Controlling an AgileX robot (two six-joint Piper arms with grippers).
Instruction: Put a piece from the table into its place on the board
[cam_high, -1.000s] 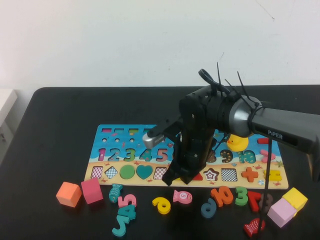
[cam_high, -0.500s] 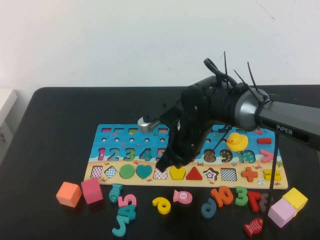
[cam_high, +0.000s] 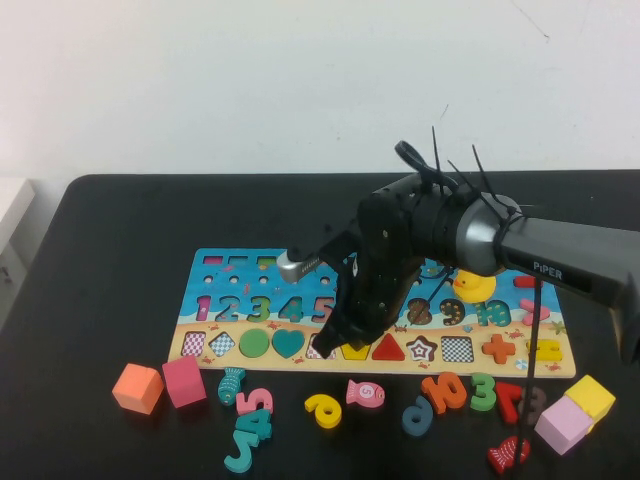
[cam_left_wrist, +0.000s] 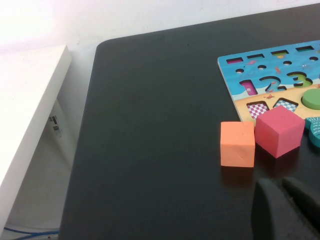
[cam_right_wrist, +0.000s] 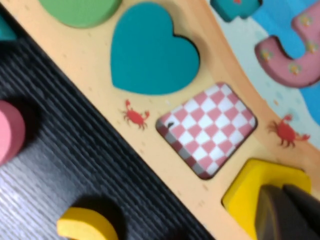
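The number-and-shape puzzle board (cam_high: 190, 322) lies mid-table. My right gripper (cam_high: 338, 340) hangs low over the board's bottom shape row. In the right wrist view its fingers (cam_right_wrist: 282, 192) are shut together, tips resting on the yellow pentagon piece (cam_right_wrist: 250, 192). That piece lies in its slot (cam_high: 356, 350), next to an empty red-checkered square slot (cam_right_wrist: 207, 130) and the teal heart (cam_right_wrist: 150, 50). My left gripper (cam_left_wrist: 280, 187) is shut and empty, high over the bare table near the orange cube (cam_left_wrist: 237, 144) and magenta cube (cam_left_wrist: 279, 131). It is out of the high view.
Loose pieces lie in front of the board: yellow 6 (cam_high: 324, 410), pink fish (cam_high: 366, 393), orange 10 (cam_high: 443, 391), green 3 (cam_high: 483, 391), teal 4 (cam_high: 245, 440), red fish (cam_high: 508, 455). A rubber duck (cam_high: 474, 285) sits on the board. Pink (cam_high: 563, 424) and yellow (cam_high: 590, 396) cubes lie right.
My right gripper lifted up and left off the shape row, then came back down beside the yellow pentagon. The pentagon has stayed in its slot. The loose pieces have not moved.
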